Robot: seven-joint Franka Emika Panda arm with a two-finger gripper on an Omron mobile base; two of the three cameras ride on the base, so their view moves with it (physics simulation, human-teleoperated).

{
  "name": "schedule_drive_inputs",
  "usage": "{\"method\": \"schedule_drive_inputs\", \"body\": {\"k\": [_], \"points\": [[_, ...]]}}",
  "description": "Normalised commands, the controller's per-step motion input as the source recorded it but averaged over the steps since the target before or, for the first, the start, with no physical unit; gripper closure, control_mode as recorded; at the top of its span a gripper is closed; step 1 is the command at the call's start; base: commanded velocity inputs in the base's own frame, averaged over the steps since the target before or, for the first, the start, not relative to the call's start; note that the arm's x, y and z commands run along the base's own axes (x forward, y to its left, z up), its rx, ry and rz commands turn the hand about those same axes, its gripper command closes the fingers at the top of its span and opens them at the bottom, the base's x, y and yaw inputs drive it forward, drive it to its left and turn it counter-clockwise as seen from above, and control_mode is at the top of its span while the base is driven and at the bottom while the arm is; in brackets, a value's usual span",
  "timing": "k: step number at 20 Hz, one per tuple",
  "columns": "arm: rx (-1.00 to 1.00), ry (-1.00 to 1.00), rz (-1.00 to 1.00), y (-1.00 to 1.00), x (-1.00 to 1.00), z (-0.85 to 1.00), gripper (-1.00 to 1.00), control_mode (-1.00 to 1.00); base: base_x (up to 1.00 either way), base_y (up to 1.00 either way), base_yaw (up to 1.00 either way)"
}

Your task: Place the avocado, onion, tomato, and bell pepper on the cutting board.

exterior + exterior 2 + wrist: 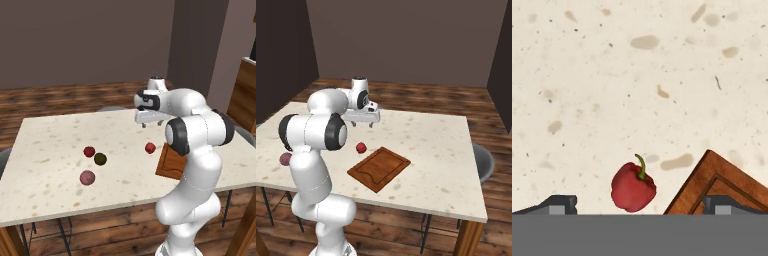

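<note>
My gripper hangs open above the pale speckled table, with nothing between its fingers. Just below it, on the table, lies the red bell pepper with its green stem. In the hand view the pepper sits between my two fingertips. The reddish-brown cutting board lies bare right beside the pepper, partly behind my arm in the left base view. Further left the tomato, the dark avocado and the pink-maroon onion rest close together.
The table ends at a front edge near my base. A grey chair stands at its right side. A wooden cabinet stands at the far right. Wood floor surrounds the table.
</note>
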Motion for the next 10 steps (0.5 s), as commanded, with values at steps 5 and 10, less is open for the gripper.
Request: {"method": "schedule_drive_inputs", "body": {"k": [5,10], "points": [[0.0,0.0,0.0,0.0,0.0,-0.09,-1.0,-1.0,0.0,0.0,0.0],[0.0,0.0,0.0,0.0,-0.03,-0.17,-1.0,-1.0,0.0,0.0,0.0]]}}
